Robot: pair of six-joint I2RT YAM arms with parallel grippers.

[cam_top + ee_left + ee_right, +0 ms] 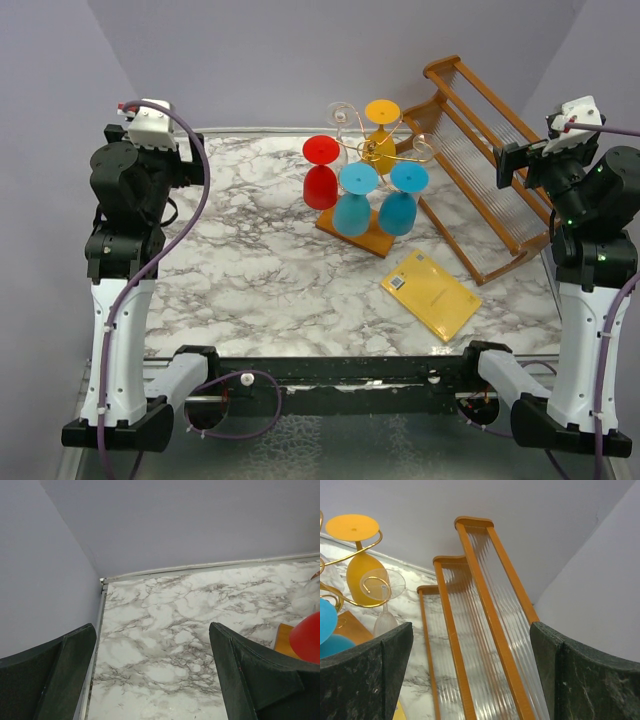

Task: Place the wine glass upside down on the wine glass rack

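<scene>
The wine glass rack (376,150) is a gold wire stand with curled arms on an orange-brown wooden base (372,241), at the back middle of the marble table. Several wine glasses hang upside down on it: a red one (320,178), a yellow one (381,124), two blue ones (352,203) and two clear ones (383,611). My left gripper (152,645) is open over bare marble at the back left corner, with the red glass (307,637) at its right edge. My right gripper (470,640) is open above the slatted rack, holding nothing.
A larger brown wooden slatted rack (482,170) leans at the back right, beside the wire stand. A yellow booklet (432,293) lies flat in front of it. Purple walls close in the table on the left, back and right.
</scene>
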